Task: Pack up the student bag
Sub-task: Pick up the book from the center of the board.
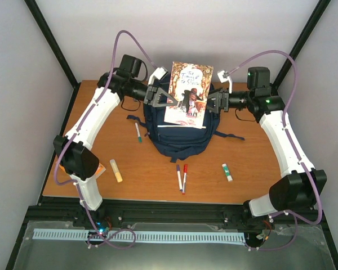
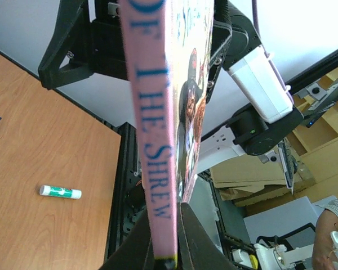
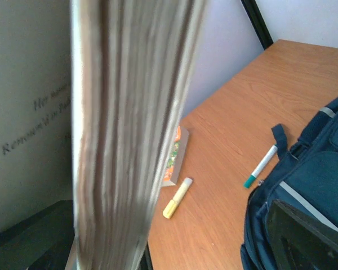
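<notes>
Your left gripper (image 1: 168, 100) clamped the book (image 1: 187, 94) by its spine; your right gripper's (image 1: 215, 103) hold was unclear. The student bag (image 1: 180, 138) lay directly beneath, long axes roughly aligned

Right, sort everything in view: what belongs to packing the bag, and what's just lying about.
In use: student bag; book, held above it by left gripper and right gripper.
Lying about on the table: green pen, yellow stick, purple pen, red pen, green-and-white glue stick.
</notes>
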You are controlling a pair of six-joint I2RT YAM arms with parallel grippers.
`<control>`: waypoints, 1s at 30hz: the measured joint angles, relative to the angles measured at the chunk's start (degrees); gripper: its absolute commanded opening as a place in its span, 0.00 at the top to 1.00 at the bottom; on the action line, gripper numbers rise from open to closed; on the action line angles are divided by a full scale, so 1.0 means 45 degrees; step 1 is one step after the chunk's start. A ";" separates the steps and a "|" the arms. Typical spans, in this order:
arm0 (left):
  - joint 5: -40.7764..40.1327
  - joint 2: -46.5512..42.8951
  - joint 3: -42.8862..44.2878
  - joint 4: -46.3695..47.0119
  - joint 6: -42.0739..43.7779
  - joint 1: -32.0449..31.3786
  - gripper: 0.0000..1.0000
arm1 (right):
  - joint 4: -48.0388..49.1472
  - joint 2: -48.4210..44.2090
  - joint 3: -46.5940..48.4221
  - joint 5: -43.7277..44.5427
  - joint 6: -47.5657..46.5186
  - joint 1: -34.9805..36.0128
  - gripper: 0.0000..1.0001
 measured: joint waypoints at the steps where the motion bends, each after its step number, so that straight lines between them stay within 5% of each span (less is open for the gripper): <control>1: 0.0053 0.0005 -0.0015 0.0078 -0.0063 -0.0010 0.99 | 0.0214 0.0029 0.0000 -0.0146 0.0291 -0.0005 0.07; 17: 0.0529 0.0102 -0.0384 0.0403 -0.0340 0.0223 0.99 | 0.0345 -0.0078 -0.0491 -0.3211 0.0777 -0.0306 0.03; 30: 0.0651 0.0170 -0.0379 0.0277 -0.0155 0.0233 0.99 | 0.1399 0.0403 -0.0296 -0.3007 0.2103 -0.0306 0.01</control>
